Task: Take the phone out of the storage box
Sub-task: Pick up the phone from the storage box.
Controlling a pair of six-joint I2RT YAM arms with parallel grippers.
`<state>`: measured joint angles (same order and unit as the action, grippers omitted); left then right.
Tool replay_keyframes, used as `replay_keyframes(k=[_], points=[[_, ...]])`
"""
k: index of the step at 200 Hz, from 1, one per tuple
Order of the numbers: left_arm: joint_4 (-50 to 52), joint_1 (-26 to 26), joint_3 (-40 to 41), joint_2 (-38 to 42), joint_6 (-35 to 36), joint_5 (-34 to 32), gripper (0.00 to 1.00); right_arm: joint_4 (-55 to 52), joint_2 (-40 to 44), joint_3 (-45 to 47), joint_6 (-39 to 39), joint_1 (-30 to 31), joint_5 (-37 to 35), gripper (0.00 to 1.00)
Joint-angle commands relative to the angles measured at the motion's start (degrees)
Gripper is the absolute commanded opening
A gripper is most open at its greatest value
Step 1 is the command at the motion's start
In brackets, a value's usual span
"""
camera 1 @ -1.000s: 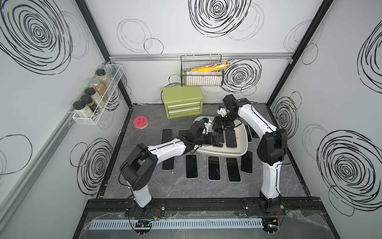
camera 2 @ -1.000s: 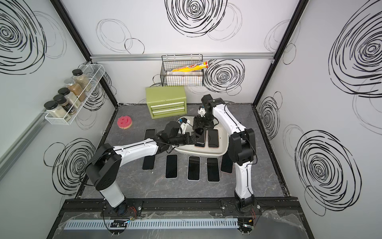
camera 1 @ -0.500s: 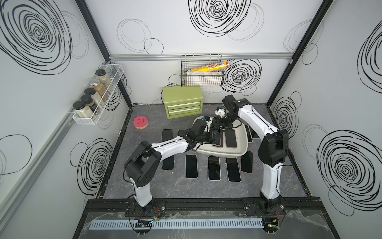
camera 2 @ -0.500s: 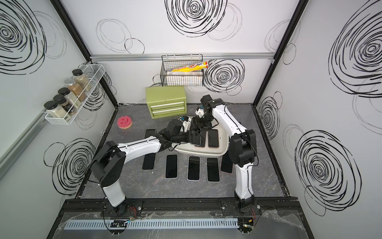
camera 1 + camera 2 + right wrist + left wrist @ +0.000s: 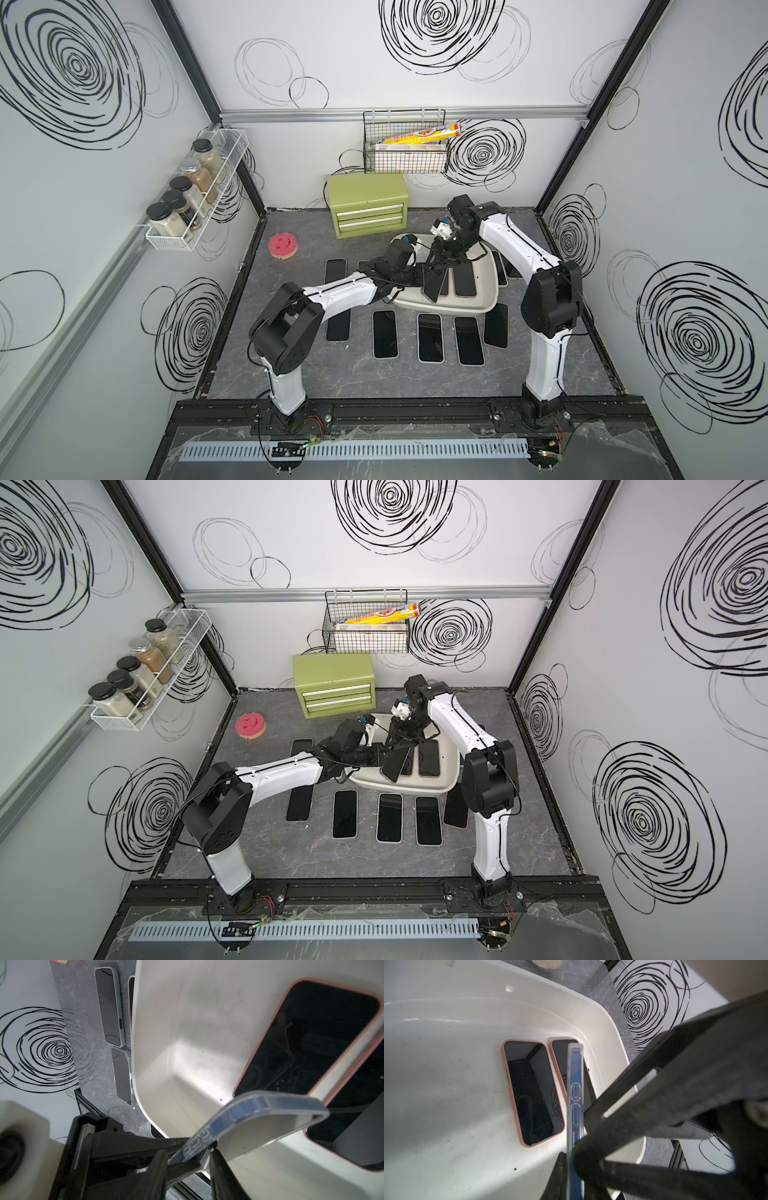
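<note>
The storage box (image 5: 492, 291) (image 5: 415, 788) is a shallow white tub mid-table, its floor filling the left wrist view (image 5: 446, 1068) and the right wrist view (image 5: 187, 1043). A phone (image 5: 434, 286) (image 5: 395, 763) in a clear case with blue edges stands tilted on edge above the tub. My left gripper (image 5: 424, 277) (image 5: 572, 1178) is shut on the phone (image 5: 575, 1093). My right gripper (image 5: 441, 262) (image 5: 188, 1163) straddles the phone (image 5: 259, 1109) from the far side, fingers apart; whether they press it is unclear. Two pink-cased phones (image 5: 531, 1093) (image 5: 464, 282) lie flat inside.
Several phones (image 5: 430, 336) lie in a row on the grey floor in front of and beside the tub. A green two-drawer chest (image 5: 368, 208) stands behind it, a wire basket (image 5: 405, 153) hangs on the back wall, and a pink sponge (image 5: 282, 246) lies at the left.
My left gripper reached into the tub from the left and closed on the clear-cased phone, which now stands tilted up. The right gripper's fingers drew closer together.
</note>
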<state>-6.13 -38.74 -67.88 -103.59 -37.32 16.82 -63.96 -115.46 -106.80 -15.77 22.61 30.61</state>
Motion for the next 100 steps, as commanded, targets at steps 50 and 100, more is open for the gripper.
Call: replay_keyframes(k=[50, 100], points=[[-5.3, 0.7, 1.2, 3.0, -0.2, 2.5, 0.0, 3.7, 2.9, 1.0, -1.0, -0.1, 0.4, 0.49], [-7.7, 2.5, 5.7, 5.7, -2.0, 3.9, 0.0, 3.1, 1.4, -7.8, -3.2, -1.5, -2.0, 0.72]])
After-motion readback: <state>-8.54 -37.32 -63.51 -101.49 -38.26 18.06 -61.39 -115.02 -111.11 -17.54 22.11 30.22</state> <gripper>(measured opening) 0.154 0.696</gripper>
